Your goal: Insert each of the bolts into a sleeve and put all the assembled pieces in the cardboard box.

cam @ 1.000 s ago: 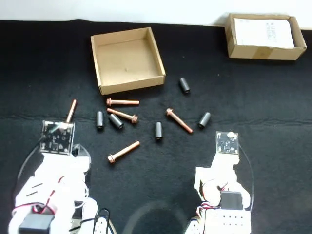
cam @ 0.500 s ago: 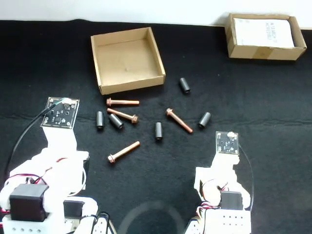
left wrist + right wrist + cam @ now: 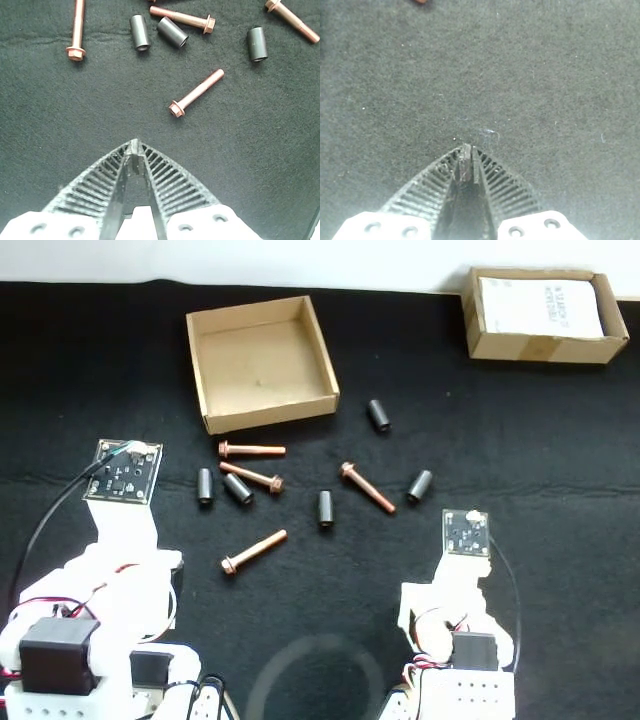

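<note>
High view, we see copper-coloured flanged bolts (image 3: pixel 252 551) and dark cylindrical sleeves (image 3: pixel 325 508) loose on the black bench (image 3: pixel 560 440) near the brown cardboard box (image 3: pixel 270 410), nothing assembled, so left end effector (image 3: pixel 134 146) and right end effector (image 3: pixel 465 150) sit closed, empty.

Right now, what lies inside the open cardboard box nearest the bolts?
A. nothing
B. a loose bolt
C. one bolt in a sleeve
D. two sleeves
A: in the high view the floor of the cardboard box is bare, while the bolts and sleeves lie loose on the black cloth outside it.
</note>
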{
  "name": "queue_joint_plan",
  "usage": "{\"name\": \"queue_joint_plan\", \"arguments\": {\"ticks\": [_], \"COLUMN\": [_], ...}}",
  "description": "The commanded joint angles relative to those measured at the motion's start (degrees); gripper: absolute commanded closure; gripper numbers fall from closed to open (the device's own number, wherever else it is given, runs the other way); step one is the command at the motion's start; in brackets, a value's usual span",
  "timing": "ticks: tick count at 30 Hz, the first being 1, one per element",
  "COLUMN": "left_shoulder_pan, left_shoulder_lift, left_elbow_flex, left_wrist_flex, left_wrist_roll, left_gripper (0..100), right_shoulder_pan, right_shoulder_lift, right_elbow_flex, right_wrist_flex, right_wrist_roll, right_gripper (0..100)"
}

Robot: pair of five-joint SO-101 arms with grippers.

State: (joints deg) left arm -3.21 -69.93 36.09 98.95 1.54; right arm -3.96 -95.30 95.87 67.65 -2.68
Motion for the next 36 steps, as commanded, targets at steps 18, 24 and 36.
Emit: {"name": "queue_joint_plan", "arguments": {"ticks": [18, 24, 36], "left_shoulder_pan": [0.9, 0.9, 1.0], "left_shoulder_lift": [0.5, 0.5, 0.7], "left_elbow_flex": [5.6, 5.5, 5.9], "left_wrist_flex": [-1.0, -1.6, -6.8], "left_wrist_roll": [-0.1, -0.2, -0.2], "left_gripper": [97, 97, 98], "right_shoulder_pan": [-10.4, -5.9, 3.9], "right_shoulder_lift": [-0.4, -0.4, 0.1], "right_elbow_flex": [5.4, -0.8, -30.0], "right_wrist_flex": [0.1, -0.2, -2.9], "right_wrist_roll": [-0.2, -0.2, 14.4], "right_gripper": [99.2, 99.2, 88.4]}}
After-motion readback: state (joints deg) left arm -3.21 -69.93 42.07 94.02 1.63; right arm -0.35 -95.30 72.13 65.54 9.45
